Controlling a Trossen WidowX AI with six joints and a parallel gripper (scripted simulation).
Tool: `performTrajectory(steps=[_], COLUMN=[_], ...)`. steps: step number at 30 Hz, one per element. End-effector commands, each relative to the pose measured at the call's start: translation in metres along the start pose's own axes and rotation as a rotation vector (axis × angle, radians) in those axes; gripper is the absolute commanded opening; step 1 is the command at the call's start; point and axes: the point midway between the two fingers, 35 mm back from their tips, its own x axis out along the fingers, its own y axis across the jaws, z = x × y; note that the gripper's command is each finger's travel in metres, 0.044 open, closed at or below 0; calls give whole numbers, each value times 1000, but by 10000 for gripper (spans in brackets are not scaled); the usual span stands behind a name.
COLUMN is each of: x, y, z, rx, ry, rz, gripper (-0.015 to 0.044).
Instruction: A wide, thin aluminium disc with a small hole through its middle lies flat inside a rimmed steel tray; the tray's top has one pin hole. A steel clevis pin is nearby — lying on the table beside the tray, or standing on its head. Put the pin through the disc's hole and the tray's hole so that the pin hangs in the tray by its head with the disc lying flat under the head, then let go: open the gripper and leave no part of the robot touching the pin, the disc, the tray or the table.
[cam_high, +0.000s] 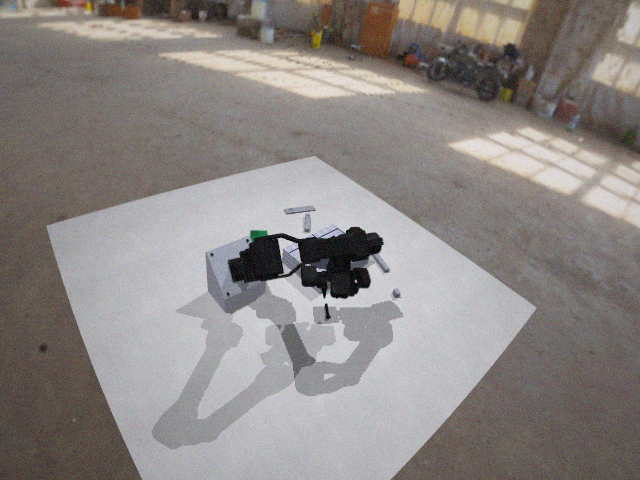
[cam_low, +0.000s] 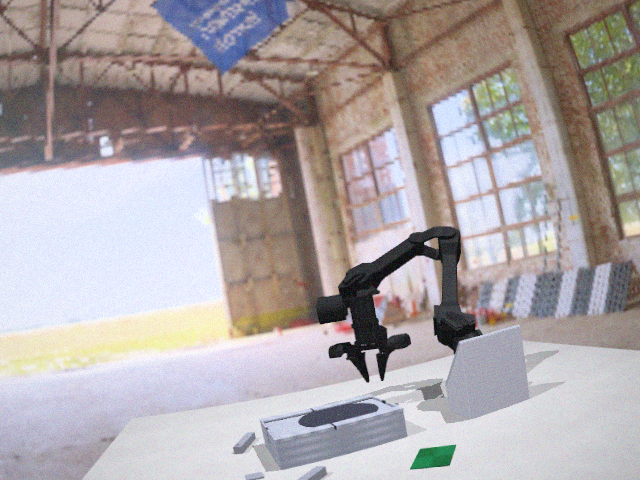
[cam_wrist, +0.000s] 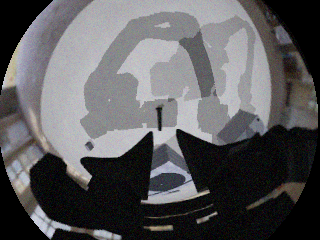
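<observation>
We observe the pin (cam_high: 327, 311) (cam_wrist: 159, 118) lying on the surface (cam_high: 227, 439) (cam_low: 170, 444) (cam_wrist: 62, 95) beside the tray (cam_low: 336, 444) (cam_wrist: 172, 156). The disc (cam_low: 338, 412) (cam_wrist: 167, 182) lies flat inside the tray. Our gripper (cam_low: 375, 381) (cam_wrist: 164, 132) is partly open, empty, pointing down above the surface near the tray.
</observation>
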Motion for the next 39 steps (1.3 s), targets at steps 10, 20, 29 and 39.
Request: performTrajectory(steps=[10,20,29,39], x=[17,33,48,64], y=[0,2,3,3], z=[-1,0,2,3], rx=[8,8,8,8], ry=[-6,-6,-7,-8], rz=[2,2,3,3], gripper=[160,160,160,160])
